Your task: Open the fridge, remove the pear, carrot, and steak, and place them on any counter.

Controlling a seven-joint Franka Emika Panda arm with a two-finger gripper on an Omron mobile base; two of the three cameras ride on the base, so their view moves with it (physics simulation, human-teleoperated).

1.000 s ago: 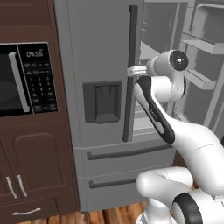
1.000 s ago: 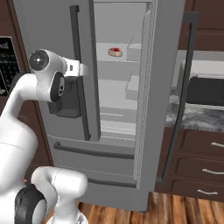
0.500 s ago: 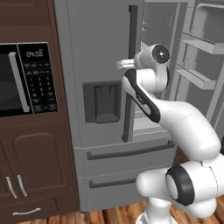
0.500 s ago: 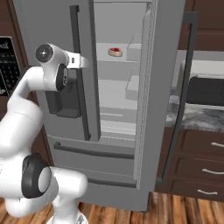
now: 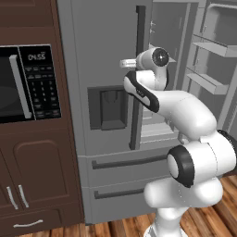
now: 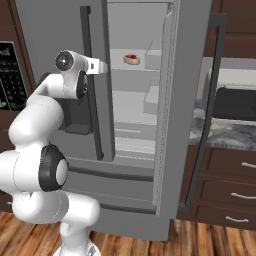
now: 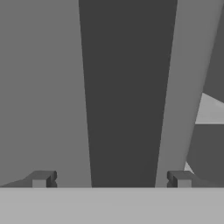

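Note:
The grey fridge (image 5: 106, 41) has its left door shut and its right door (image 6: 182, 100) swung open. On an upper shelf inside lies the steak (image 6: 131, 59). The pear and the carrot are hidden from view. My hand (image 5: 128, 63) (image 6: 99, 66) is held up at the left door's long dark handle (image 5: 138, 78). In the hand view my gripper (image 7: 111, 179) is open, and the dark handle (image 7: 124, 87) runs up between its two fingertips (image 7: 41, 179). A stretch of grey marbled counter (image 6: 225, 132) lies to the right of the fridge.
A built-in microwave (image 5: 23, 83) sits in the dark brown cabinet left of the fridge. A black-and-white appliance (image 6: 234, 100) stands on the counter behind the open door. That door's handle (image 6: 210, 100) juts out to the right. Drawers (image 6: 227, 187) sit under the counter.
My wrist has moved forward toward the left door's handle. The jaws have stayed open.

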